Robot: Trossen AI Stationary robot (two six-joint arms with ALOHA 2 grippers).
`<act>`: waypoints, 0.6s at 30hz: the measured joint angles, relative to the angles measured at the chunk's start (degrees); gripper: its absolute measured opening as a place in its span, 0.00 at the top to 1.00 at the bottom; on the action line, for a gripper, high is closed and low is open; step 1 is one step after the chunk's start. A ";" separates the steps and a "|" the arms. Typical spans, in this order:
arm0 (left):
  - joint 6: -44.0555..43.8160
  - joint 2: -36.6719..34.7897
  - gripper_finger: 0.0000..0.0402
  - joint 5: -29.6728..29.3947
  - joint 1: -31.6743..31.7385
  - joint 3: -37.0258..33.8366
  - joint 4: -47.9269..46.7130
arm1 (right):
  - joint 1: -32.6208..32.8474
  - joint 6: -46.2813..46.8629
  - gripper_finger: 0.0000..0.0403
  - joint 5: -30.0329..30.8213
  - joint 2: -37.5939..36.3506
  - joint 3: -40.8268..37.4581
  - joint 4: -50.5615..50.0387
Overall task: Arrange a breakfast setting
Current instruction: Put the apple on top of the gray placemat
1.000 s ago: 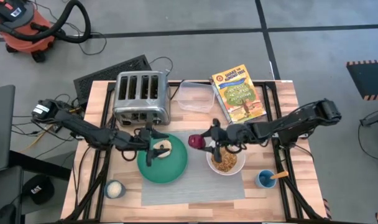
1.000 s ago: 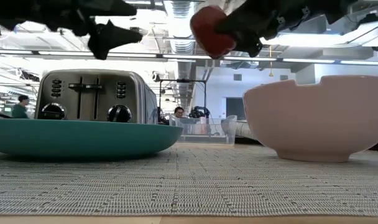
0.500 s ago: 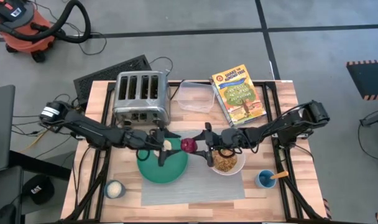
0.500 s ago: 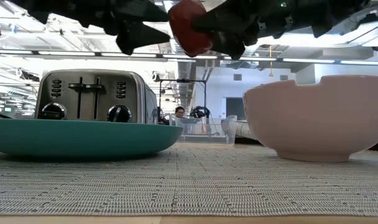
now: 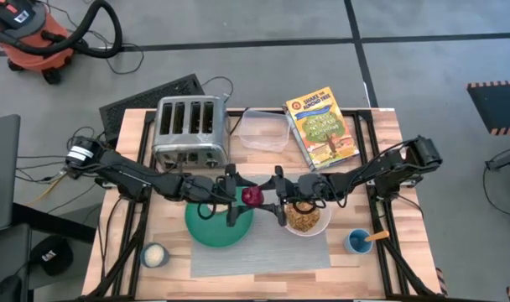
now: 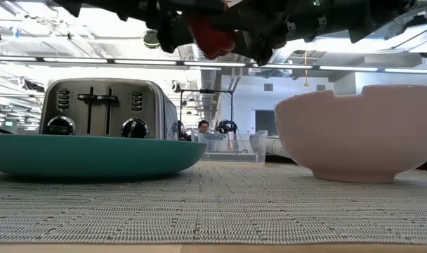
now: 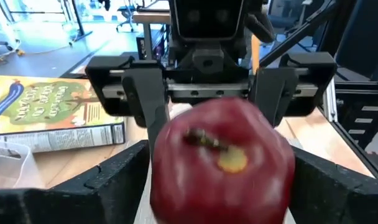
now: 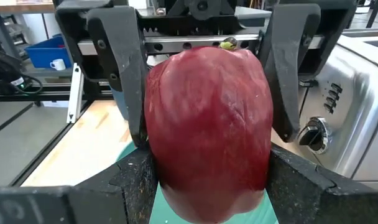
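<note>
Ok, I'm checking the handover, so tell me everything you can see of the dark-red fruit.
The dark-red fruit is a glossy apple-like piece with a short stem in a pale dimple. It hangs in the air over the plate's right edge, between the left gripper and the right gripper. The right gripper's fingers press its sides; the left gripper's fingers flank it, contact unclear.

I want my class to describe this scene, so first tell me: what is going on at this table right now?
The two arms meet over the grey placemat, between the teal-green plate and the white bowl of cereal. A dark-red apple hangs in the air between them. The right gripper is clamped on the apple, and the left gripper faces it with its fingers spread on either side, looking like a handover. A chrome toaster and a cereal box stand behind.
</note>
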 joint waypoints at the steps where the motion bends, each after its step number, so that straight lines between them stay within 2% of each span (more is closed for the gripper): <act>1: -0.05 0.04 0.25 0.19 0.09 0.49 -0.68 | 0.00 0.02 0.33 0.02 0.00 0.00 0.11; 6: -0.03 -0.11 0.42 0.50 0.38 1.05 -3.06 | 0.11 0.03 0.33 0.13 0.00 -0.02 -0.46; 8: 0.15 -0.24 0.42 0.69 0.46 1.05 -3.02 | 0.11 0.02 0.30 0.16 0.00 0.00 -0.37; 12: 0.08 -0.24 0.42 0.57 0.46 1.03 -3.64 | 0.13 0.01 0.15 0.13 -0.36 -0.02 -1.54; 15: 0.08 -0.82 0.42 -0.02 0.56 1.03 -4.88 | 0.41 0.10 0.05 0.07 -3.53 -0.07 -7.94; 18: -0.12 -2.13 0.42 -0.19 1.32 1.03 -6.96 | 1.14 1.44 0.03 0.07 -8.84 -0.07 -17.19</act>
